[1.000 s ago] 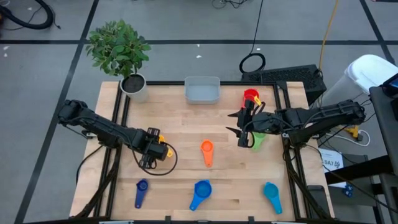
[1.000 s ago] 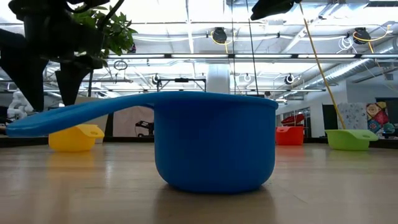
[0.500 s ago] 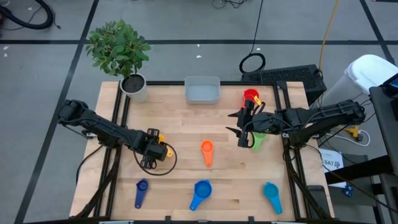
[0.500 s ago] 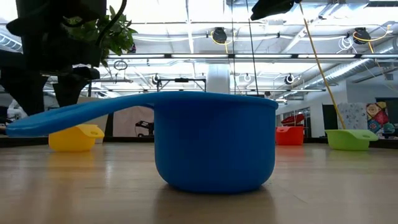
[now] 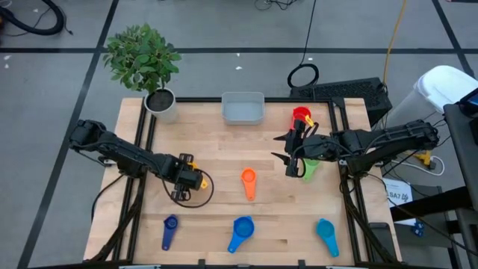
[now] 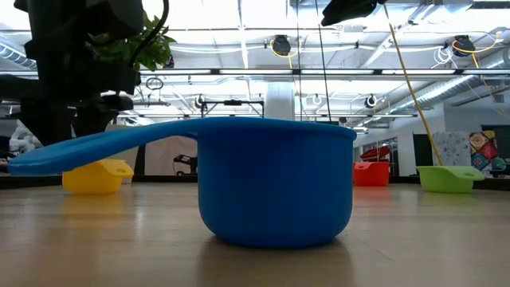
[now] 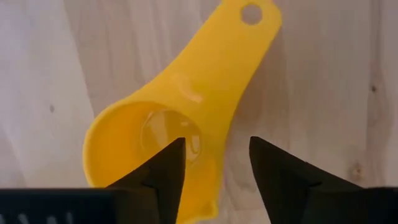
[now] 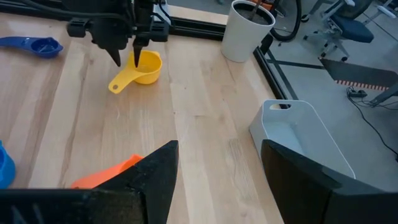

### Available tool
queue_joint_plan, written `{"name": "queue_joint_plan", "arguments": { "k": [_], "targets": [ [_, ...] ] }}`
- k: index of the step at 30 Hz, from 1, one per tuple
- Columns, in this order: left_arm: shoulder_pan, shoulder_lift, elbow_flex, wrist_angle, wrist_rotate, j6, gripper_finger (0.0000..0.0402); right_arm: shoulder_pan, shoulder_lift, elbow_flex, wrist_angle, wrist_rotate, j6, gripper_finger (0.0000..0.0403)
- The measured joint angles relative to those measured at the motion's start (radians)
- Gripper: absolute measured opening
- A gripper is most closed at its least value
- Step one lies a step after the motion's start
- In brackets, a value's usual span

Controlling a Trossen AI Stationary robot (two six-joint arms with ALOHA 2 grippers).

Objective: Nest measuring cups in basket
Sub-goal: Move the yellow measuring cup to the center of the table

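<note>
Left pincer (image 7: 214,165) spread open over the yellow cup (image 7: 180,118); one finger inside its bowl.

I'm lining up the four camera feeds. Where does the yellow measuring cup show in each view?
High view: yellow measuring cup mostly hidden under the left claw, table's left half.
Low view: far left, behind the bright blue cup's handle.
Left wrist view: centre, between the open fingers.
Right wrist view: upper left.
Shared landmark: left claw over it.
</note>
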Motion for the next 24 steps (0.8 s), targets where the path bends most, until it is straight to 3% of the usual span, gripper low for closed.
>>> {"name": "queue_joint_plan", "arguments": {
  "k": [7, 14, 17, 21, 24],
  "targets": [
    [0.024, 0.0, -0.01, 0.007, 0.007, 0.03, 0.0113, 0.0, 0.0, 0.0, -0.001, 0.0, 0.01, 0.0224],
    [0.048, 0.001, -0.137, 0.124, 0.058, 0.036, 0.0048, 0.0, 0.0, 0.0, -0.009, 0.0, 0.011, 0.0224],
    [0.048, -0.003, -0.139, 0.131, 0.052, 0.037, 0.0015, 0.0, 0.0, 0.0, -0.008, 0.0, 0.008, 0.0224],
    [0.048, 0.004, -0.081, 0.091, 0.059, 0.044, 0.0012, 0.0, 0.0, 0.0, -0.008, 0.0, 0.002, 0.0224],
    [0.046, 0.002, -0.043, 0.092, 0.058, 0.133, 0.0009, 0.0, 0.0, 0.0, -0.006, 0.0, -0.006, 0.0224]
  ]
}}
